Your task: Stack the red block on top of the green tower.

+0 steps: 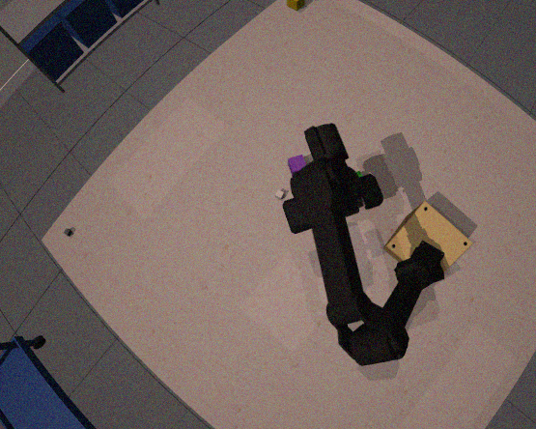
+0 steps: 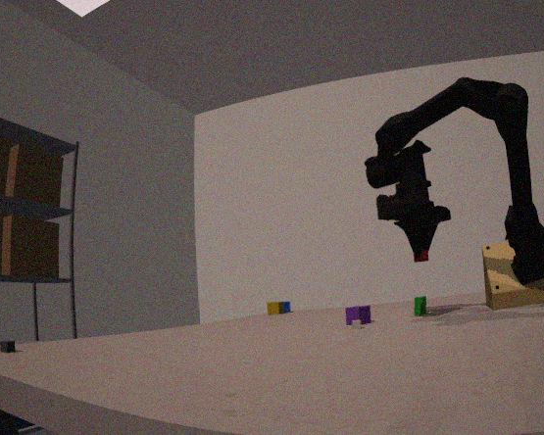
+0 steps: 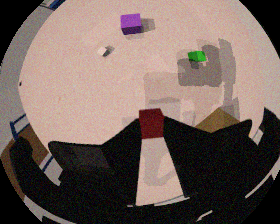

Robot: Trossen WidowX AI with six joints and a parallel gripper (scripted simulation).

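Note:
My gripper (image 2: 420, 256) (image 3: 150, 121) is shut on the red block (image 2: 424, 256) (image 3: 151, 129), which shows between the fingertips in the wrist view. It holds the block well above the table. The green tower (image 2: 420, 306) (image 3: 196, 56) stands upright on the table, below the gripper in the exterior view and ahead to the right in the wrist view. In the top view only a sliver of the green tower (image 1: 359, 174) shows beside the arm, and the arm hides the fingers and the red block.
A purple block (image 1: 296, 163) (image 2: 358, 314) (image 3: 131, 23) and a small white block (image 1: 280, 194) (image 2: 356, 324) (image 3: 103, 51) are near the tower. A wooden wedge (image 1: 442, 232) (image 2: 496, 255) is by the arm's base. Yellow (image 2: 274, 308) and blue (image 2: 286, 307) blocks stand farther back. A dark cube (image 1: 70, 232) (image 2: 7, 347) lies far left.

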